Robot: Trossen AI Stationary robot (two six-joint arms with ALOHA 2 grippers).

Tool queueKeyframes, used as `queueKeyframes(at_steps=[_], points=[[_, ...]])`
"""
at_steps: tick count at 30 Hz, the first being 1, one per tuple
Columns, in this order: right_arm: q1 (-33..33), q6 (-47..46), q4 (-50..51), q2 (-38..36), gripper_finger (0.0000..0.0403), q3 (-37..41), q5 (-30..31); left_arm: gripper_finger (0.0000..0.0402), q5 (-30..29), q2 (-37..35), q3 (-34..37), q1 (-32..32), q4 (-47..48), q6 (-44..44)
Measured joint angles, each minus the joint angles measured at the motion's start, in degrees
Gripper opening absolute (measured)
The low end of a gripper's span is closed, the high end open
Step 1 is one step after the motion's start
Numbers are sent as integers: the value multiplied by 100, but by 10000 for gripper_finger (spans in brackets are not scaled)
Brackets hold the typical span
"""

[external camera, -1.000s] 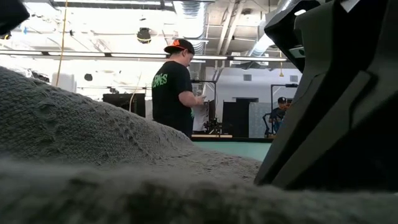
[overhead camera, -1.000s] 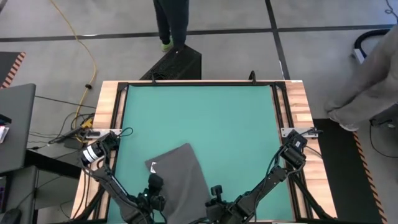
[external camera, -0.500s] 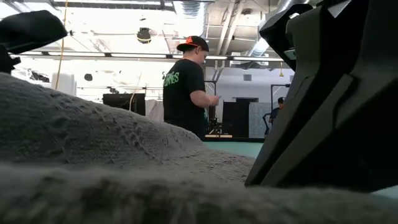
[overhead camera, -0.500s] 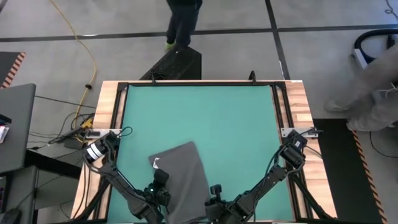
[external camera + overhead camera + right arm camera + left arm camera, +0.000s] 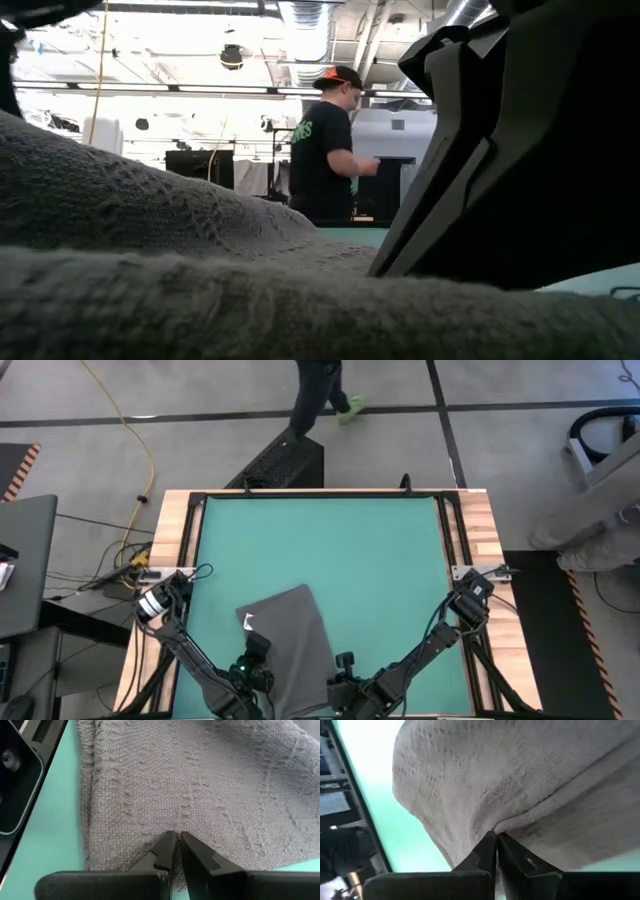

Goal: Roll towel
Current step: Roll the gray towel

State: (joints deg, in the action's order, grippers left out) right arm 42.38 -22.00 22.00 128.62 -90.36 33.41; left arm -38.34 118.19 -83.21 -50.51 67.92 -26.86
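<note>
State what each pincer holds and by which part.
Both grip the towel by opposite sides: the left pincer pinches a fold at the left edge, the right pincer the right edge.

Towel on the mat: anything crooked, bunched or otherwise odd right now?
The towel lies skewed to the green mat's edges, white tag at its far-left corner. Left gripper and right gripper grip its left and right edges, puckering it there. Nothing looks damaged.
</note>
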Motion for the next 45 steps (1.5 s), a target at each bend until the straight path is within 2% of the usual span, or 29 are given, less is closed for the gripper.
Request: queueKeyframes(at_steps=[7, 13, 20, 27, 33, 39, 45], points=[[-12, 2, 16, -4, 56, 0, -68, 0, 289, 0, -383, -231, 585, -505], [-12, 2, 20, -4, 56, 0, -72, 0, 743, 0, -444, -452, 859, -862], [-12, 4, 22, -4, 56, 0, -75, 0, 764, 0, -476, -613, 1775, -1609], [-12, 7, 24, 0, 56, 0, -77, 0, 928, 0, -563, -710, 1031, -1578], [-12, 9, 24, 0, 56, 0, -79, 0, 1243, 0, -558, -812, 1298, -1972], [-10, 4, 24, 2, 56, 0, -79, 0, 2051, 0, -702, -863, 1469, -2265], [-10, 4, 24, 4, 56, 2, -79, 0, 1581, 0, -1508, -1006, 2032, -2595]])
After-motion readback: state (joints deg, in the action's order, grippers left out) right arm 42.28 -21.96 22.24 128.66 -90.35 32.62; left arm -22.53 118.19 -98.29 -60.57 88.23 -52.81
